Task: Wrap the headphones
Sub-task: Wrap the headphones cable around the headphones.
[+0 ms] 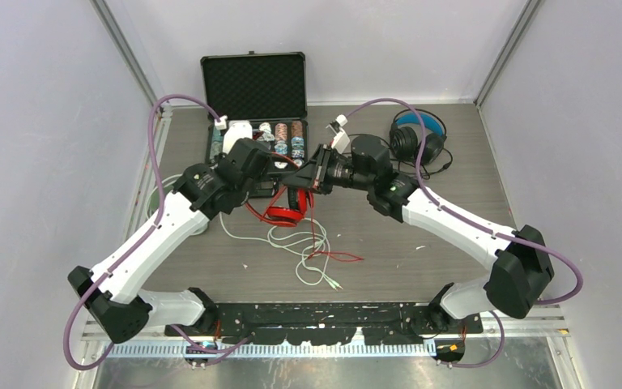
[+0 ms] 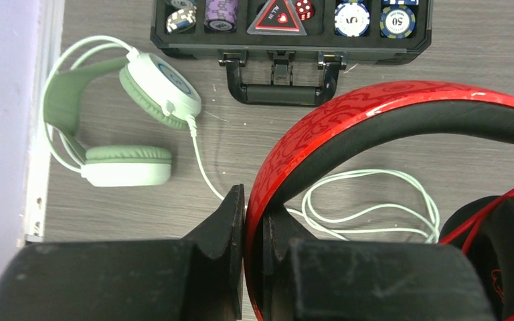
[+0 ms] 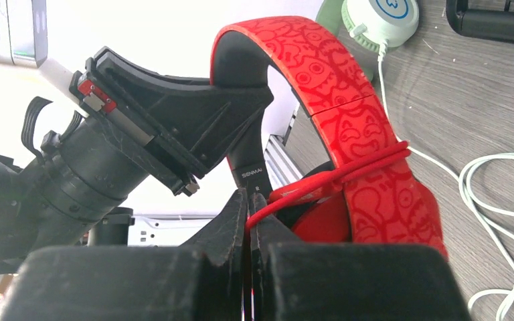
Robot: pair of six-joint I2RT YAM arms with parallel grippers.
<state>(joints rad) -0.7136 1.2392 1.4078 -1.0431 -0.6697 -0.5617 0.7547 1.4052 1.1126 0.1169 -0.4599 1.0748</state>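
The red headphones (image 1: pixel 285 209) hang well above the table's middle, held between both arms. My left gripper (image 2: pixel 254 214) is shut on their red headband (image 2: pixel 388 100). My right gripper (image 3: pixel 249 215) is shut on the thin red cable (image 3: pixel 348 170), which runs across the earcup; the cable's loose end lies on the table (image 1: pixel 336 255). The mint-green and white headphones (image 2: pixel 140 100) lie flat at the left, with their pale cable (image 2: pixel 375 200) looped beneath the red pair. The black headphones with a blue inner band (image 1: pixel 417 134) rest at the back right.
An open black case of poker chips (image 1: pixel 255 89) stands at the back centre, its handle (image 2: pixel 282 90) facing the arms. Pale cable loops (image 1: pixel 291 243) spread over the table in front of the red pair. Walls close in the left and right sides.
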